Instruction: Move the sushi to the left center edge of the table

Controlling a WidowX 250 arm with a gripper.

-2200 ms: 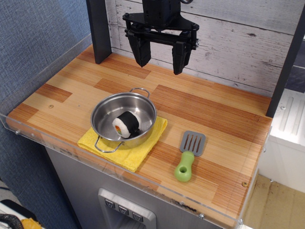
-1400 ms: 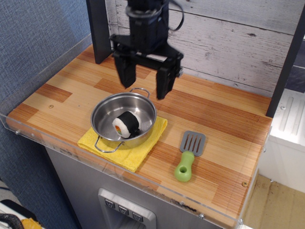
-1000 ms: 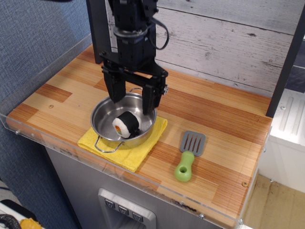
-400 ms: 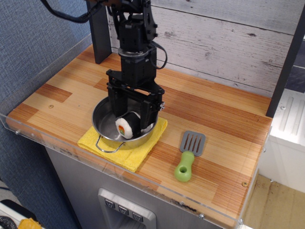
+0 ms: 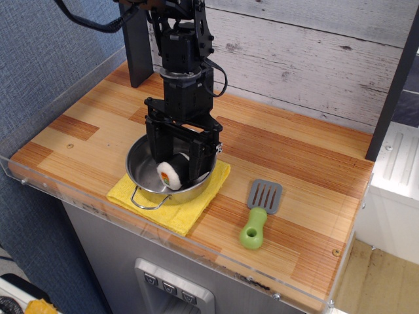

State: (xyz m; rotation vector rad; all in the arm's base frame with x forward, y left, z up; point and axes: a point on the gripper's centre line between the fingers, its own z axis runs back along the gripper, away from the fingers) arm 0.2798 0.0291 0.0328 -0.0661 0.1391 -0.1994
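Observation:
The sushi (image 5: pixel 169 175) lies in the steel pot (image 5: pixel 133 175), its white face with the orange-green centre turned to the front. My gripper (image 5: pixel 177 170) is lowered into the pot with one finger on each side of the sushi. The jaws stand apart and straddle the roll closely; whether they touch it I cannot tell. The fingers hide most of its black wrap. The wooden table (image 5: pixel 294 163) has bare planks along its left edge.
The pot stands on a yellow cloth (image 5: pixel 180 216) near the front edge. A grey spatula with a green handle (image 5: pixel 256 214) lies to the right. A dark post (image 5: pixel 136 46) stands at the back left. A clear acrylic rim (image 5: pixel 59 98) lines the table.
The gripper came from high at the back wall, moved forward and left, and sank into the pot around the sushi. The sushi has shifted slightly left.

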